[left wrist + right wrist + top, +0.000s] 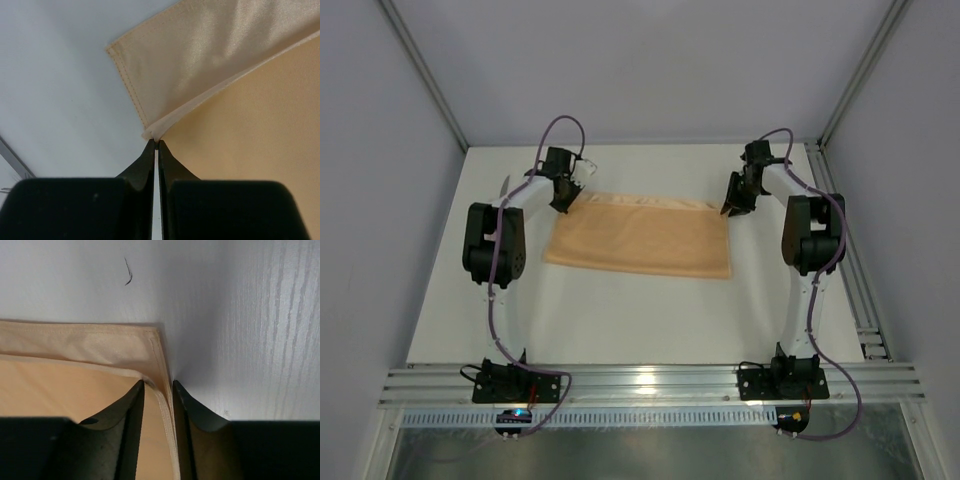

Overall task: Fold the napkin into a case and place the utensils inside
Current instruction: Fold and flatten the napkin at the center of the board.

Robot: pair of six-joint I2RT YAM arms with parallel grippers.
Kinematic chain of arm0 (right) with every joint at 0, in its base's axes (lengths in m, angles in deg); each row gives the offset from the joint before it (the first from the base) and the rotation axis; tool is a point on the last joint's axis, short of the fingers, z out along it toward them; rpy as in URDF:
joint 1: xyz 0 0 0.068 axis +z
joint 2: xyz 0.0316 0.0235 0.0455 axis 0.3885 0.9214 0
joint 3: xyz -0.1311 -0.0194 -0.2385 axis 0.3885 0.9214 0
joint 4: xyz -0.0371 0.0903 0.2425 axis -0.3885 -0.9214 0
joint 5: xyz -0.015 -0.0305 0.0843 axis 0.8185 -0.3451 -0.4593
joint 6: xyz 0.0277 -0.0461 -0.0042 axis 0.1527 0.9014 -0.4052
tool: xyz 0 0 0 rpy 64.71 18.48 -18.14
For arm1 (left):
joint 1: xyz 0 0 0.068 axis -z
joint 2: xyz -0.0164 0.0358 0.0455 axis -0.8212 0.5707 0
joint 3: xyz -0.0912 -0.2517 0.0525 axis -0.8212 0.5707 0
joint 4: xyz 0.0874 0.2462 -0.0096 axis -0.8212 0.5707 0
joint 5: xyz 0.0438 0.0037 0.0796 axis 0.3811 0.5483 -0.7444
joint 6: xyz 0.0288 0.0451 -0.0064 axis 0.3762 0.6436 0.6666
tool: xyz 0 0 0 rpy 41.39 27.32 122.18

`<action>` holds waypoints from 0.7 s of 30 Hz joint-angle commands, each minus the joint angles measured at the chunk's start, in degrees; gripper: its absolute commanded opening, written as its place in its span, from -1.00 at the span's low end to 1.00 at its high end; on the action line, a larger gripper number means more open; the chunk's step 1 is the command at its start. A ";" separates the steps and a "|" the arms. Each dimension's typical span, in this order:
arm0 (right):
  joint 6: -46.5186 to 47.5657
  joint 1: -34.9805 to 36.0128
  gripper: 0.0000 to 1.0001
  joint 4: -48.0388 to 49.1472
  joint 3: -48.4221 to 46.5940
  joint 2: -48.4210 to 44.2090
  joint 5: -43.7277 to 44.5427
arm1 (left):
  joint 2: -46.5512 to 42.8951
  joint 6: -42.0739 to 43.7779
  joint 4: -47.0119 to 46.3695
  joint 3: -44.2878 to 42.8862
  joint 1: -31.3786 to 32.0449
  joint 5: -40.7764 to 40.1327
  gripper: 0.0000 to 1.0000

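The peach-orange napkin (640,240) lies flat on the white table as a wide rectangle, folded double. No case shows. My left gripper (563,203) is at its far left corner, and in the left wrist view it (157,143) is shut on the napkin (225,50) where the hem bunches at the tips. My right gripper (732,208) is at the far right corner. In the right wrist view it (158,385) is open, with the napkin's (75,345) stitched right edge running between the fingers. A slim grey utensil tip (504,186) pokes out left of the left arm, the rest hidden.
Grey walls close in the table on three sides. An aluminium rail (847,260) runs along the right edge and another (650,382) across the front by the arm bases. A small dark curl (128,272) lies on the table beyond the napkin.
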 commanded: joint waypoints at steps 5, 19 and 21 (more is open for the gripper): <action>-1.66 0.47 -0.75 -0.28 3.17 -1.27 -1.80 | -1.14 -3.67 1.78 3.72 -0.28 -1.55 -1.00; -1.14 1.87 -0.94 1.57 21.10 -14.97 -5.76 | -16.60 -6.75 6.60 21.65 -0.28 3.46 -1.00; -0.35 1.78 -0.94 0.96 21.91 -16.13 -5.15 | -17.66 -7.36 8.19 22.00 -0.28 3.46 -1.00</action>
